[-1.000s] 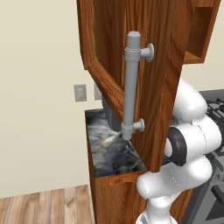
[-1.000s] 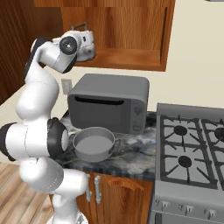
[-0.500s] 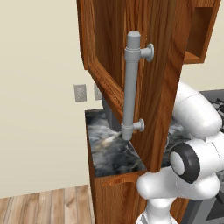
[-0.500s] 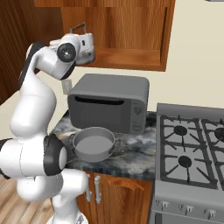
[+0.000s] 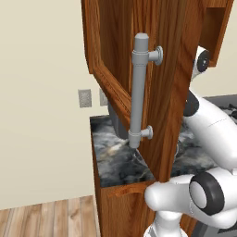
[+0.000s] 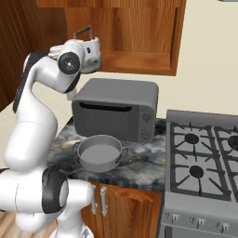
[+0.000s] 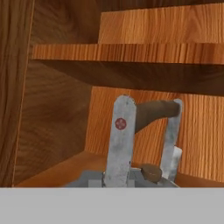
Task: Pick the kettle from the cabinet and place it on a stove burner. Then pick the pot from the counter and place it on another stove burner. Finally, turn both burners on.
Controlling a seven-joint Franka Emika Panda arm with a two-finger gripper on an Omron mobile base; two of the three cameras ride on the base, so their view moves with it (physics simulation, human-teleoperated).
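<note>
The small silvery kettle [image 6: 94,50] hangs at the front edge of the open reddish-brown cabinet [image 6: 139,32], above the microwave's left end. My gripper [image 6: 86,48] is shut on it from the left, with its thin handle [image 6: 83,32] sticking up. In the hand view the kettle's handle [image 7: 151,111] and lid knob [image 7: 151,172] sit close, with the cabinet shelf [image 7: 131,52] behind. The wide grey pot [image 6: 99,154] rests on the dark marbled counter [image 6: 139,163]. The grey stove [image 6: 186,207] with black burners [image 6: 192,138] lies to the right.
A boxy grey microwave [image 6: 116,114] stands on the counter right under the kettle. The open cabinet door [image 5: 176,69] with its long grey bar handle [image 5: 138,92] swings out on the arm's left. Base cabinets [image 6: 125,211] sit below the counter.
The hand has carried the kettle a little to the right and lower, out along the cabinet's front. The arm's elbow has swung and its lower joints have shifted. The pot has stayed put.
</note>
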